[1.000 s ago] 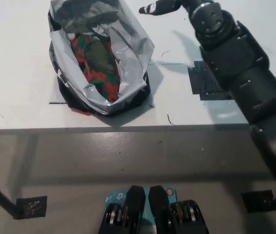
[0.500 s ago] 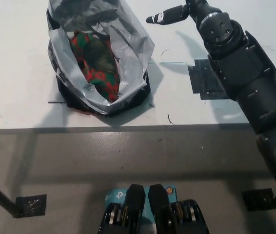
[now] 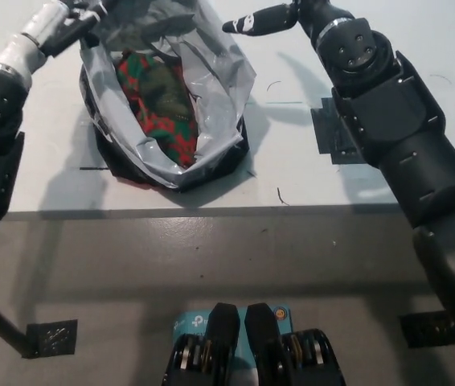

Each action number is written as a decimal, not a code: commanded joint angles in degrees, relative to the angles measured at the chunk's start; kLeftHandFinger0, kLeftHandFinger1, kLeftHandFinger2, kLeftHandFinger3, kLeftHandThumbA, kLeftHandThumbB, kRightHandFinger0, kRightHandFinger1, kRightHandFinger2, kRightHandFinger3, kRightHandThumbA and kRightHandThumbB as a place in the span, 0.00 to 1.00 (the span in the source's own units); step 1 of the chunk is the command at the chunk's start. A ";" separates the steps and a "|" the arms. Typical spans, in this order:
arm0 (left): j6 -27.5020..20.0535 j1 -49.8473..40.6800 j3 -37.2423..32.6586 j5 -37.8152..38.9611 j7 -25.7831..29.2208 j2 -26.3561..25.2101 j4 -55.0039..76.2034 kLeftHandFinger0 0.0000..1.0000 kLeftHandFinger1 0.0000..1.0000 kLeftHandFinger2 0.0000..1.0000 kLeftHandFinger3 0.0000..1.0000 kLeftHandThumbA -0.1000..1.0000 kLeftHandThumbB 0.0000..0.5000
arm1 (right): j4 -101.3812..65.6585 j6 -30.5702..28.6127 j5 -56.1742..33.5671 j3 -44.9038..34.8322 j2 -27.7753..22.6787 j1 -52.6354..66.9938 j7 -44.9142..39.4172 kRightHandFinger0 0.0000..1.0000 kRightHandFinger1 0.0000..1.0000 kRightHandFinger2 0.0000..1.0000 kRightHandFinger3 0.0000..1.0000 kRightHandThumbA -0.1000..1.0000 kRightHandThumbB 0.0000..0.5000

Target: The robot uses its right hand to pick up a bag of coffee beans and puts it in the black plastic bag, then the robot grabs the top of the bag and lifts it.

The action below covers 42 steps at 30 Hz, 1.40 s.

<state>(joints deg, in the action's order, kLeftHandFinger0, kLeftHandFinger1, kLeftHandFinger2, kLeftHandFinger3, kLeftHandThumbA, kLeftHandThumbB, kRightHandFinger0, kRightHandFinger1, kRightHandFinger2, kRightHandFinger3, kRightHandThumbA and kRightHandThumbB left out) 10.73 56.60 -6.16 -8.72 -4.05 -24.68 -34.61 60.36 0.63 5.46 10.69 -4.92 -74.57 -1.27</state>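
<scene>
Right hand [image 3: 261, 19], black, hovers over the white table [image 3: 34, 181] just beside the upper right rim of the black plastic bag [image 3: 211, 80]; you see its fingers stretched toward the bag, holding nothing. Your left hand [image 3: 83, 18] reaches the bag's upper left rim at the picture's edge; whether it grips cannot be told. The red-and-green coffee bag [image 3: 159, 104] lies inside, long axis running upper left to lower right.

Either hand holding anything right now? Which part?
Right hand holds nothing. Left hand is at the bag's top left edge; cut off, so grip cannot be told.
</scene>
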 commanded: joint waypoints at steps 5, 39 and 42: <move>-1.41 2.69 0.01 -3.02 2.84 1.24 -2.16 1.00 1.00 1.00 1.00 0.97 0.93 | -4.47 2.55 -0.78 -2.44 -0.08 -0.18 -1.62 1.00 1.00 1.00 1.00 1.00 0.86; -4.31 8.00 6.46 -9.79 2.52 -8.01 34.95 1.00 1.00 1.00 1.00 1.00 0.87 | -3.45 4.99 0.12 -3.77 0.37 2.28 -3.23 1.00 1.00 1.00 1.00 1.00 0.88; -1.96 6.75 7.25 -9.90 1.54 -8.27 33.01 1.00 1.00 1.00 1.00 1.00 0.88 | -3.23 4.43 -0.13 -3.93 0.44 2.66 -3.40 1.00 1.00 1.00 1.00 1.00 0.94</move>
<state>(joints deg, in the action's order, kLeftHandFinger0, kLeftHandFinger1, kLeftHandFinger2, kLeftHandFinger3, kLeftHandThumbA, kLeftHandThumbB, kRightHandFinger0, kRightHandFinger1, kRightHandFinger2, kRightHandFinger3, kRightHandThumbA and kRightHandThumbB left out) 6.06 60.48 -1.23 -18.13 -1.84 -30.01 -2.02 58.92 5.22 5.63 7.41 -4.04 -69.28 -3.72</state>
